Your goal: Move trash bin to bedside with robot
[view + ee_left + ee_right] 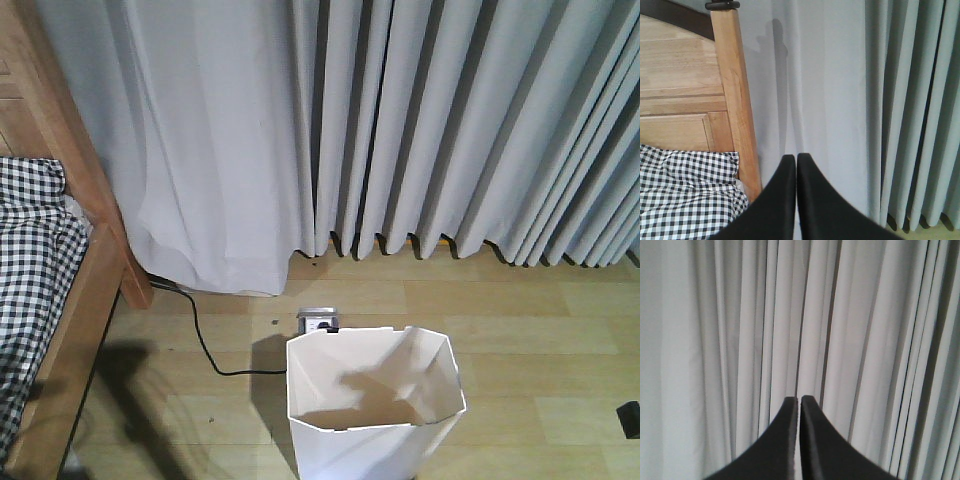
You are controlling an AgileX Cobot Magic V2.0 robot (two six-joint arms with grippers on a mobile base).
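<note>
Showing two idle hands, a trash bin and a bedside.

Left hand (797, 159): black fingers pressed together, nothing between them, pointing at pale grey curtain (840, 100) beside the bed's wooden corner post (737, 105). Right hand (799, 401): black fingers likewise pressed together and empty, facing pleated curtain only. Trash bin (372, 405): white, thin-walled, angled corners, upright on the light wooden floor (540, 340) at lower centre of the front view, open top, apart from the bed. Bedside (75, 300): light-brown wooden frame at far left, black-and-white checked bedding (30, 260) on it. Floor socket (320, 320): just behind the bin's rim; black cable (205, 345) runs from it toward the bed leg. Small dark object at right edge, unidentifiable.
</note>
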